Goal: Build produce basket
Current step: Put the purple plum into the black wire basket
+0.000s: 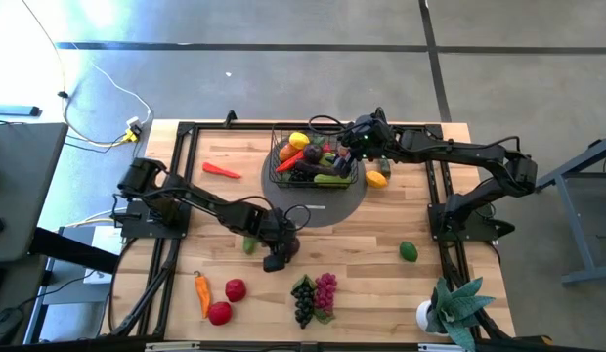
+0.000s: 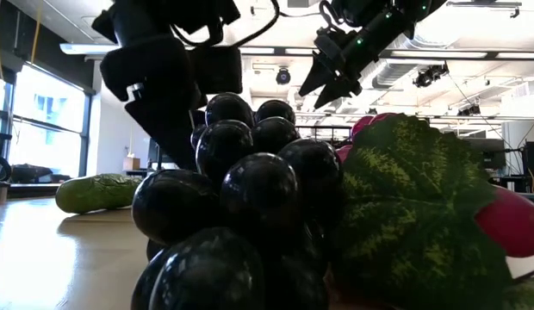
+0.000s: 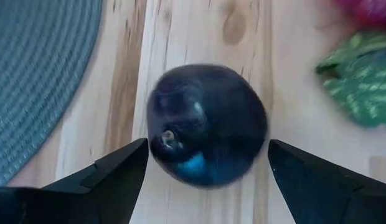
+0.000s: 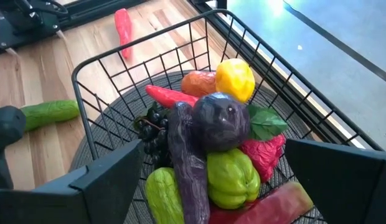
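Plum (image 3: 205, 124) between left end effector (image 3: 205, 168) fingers

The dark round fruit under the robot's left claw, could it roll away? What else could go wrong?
Yes, maybe. The dark round fruit lies loose on the wooden table between the open fingers of the left gripper; a finger nudging it off-centre could send it rolling. Also, the basket is already piled high, with a purple fruit on top, so another piece might tumble out. The open right gripper hovers just above that pile and could bump it.
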You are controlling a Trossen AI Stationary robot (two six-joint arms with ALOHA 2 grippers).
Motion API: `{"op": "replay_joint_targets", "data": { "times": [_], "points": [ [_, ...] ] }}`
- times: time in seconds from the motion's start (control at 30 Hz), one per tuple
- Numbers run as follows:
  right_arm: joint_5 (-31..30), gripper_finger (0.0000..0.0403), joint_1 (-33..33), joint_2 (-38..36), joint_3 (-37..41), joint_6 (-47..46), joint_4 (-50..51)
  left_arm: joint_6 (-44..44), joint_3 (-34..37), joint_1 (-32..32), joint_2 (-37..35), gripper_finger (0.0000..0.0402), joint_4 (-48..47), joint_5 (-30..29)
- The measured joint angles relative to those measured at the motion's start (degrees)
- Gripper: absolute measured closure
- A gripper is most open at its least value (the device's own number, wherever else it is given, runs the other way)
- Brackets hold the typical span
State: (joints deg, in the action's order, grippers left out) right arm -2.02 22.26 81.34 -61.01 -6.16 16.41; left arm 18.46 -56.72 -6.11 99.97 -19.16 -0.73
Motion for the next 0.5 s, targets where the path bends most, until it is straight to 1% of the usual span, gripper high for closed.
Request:
{"op": "replay_joint_targets", "data": {
  "times": [0.13,0.37,0.5],
  "points": [
    [0.0,0.0029,0.0,0.0,0.0,-1.4,0.0,0.9,0.1,0.0,0.8,0.008,0.2,-1.7],
    [-0.1,0.0029,0.0,0.0,0.0,-2.8,0.0,0.9,-0.1,0.1,2.3,0.008,5.5,-1.2],
    [-0.1,0.0029,0.0,0.0,0.0,-2.9,0.0,1.5,0.0,0.1,2.5,0.008,5.8,-1.2]
  ]
}}
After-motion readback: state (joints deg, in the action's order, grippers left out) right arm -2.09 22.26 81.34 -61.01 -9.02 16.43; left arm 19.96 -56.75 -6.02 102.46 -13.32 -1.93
